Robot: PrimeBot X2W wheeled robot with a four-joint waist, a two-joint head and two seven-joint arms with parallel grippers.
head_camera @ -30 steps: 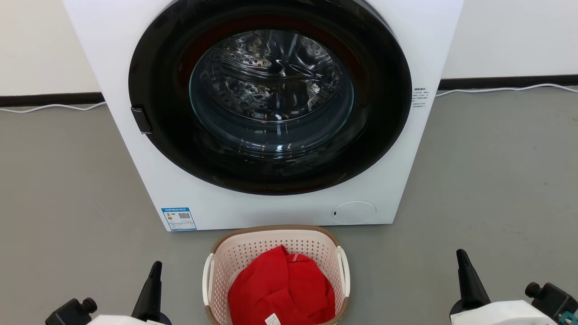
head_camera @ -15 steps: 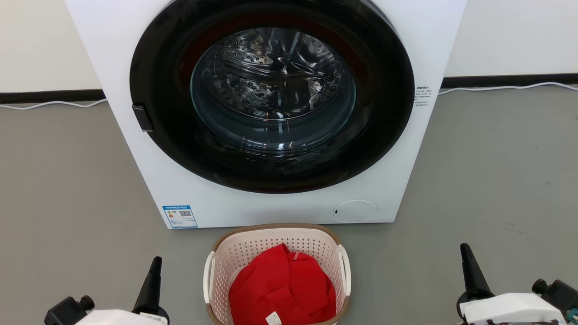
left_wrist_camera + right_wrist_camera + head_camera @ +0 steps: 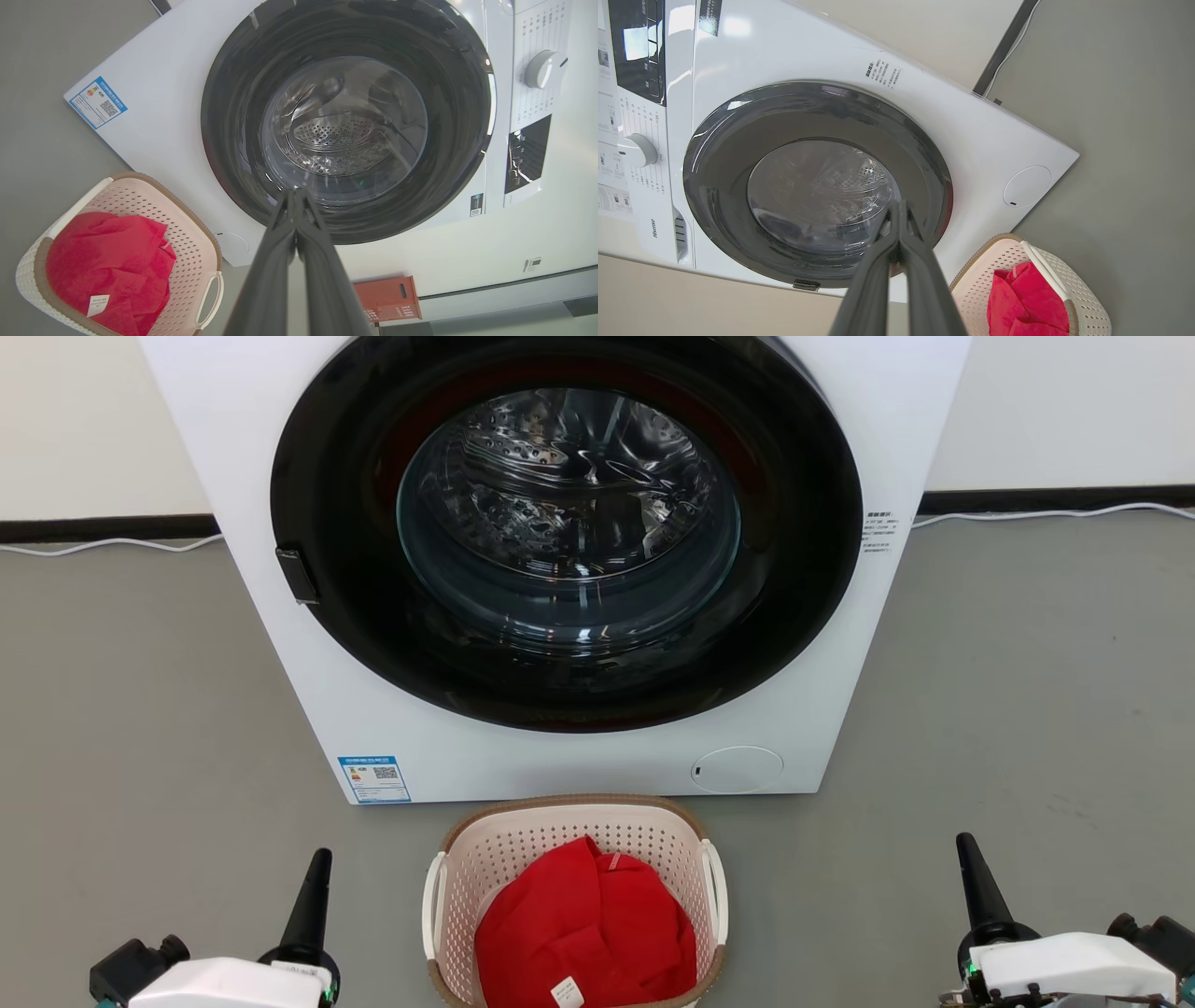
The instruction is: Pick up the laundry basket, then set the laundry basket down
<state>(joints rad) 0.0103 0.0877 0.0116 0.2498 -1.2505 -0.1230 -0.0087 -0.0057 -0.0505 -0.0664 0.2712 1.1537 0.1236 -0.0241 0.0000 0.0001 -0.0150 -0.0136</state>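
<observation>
Left gripper [image 3: 320, 861], right gripper [image 3: 964, 847] closed (upright)

washer [image 3: 560, 765]: on the floor [image 3: 140, 709] straight ahead of you, wall [image 3: 84, 420] behind it
laundry basket [image 3: 569, 800]: on the floor just before the washer's front, below its door [image 3: 803, 569]
cloth [image 3: 583, 924]: in the laundry basket
left gripper [image 3: 320, 861]: on your left of the laundry basket, well apart from it
right gripper [image 3: 964, 847]: on your right of it, farther off
cable [image 3: 93, 546]: along the wall's foot, either side of the washer
</observation>
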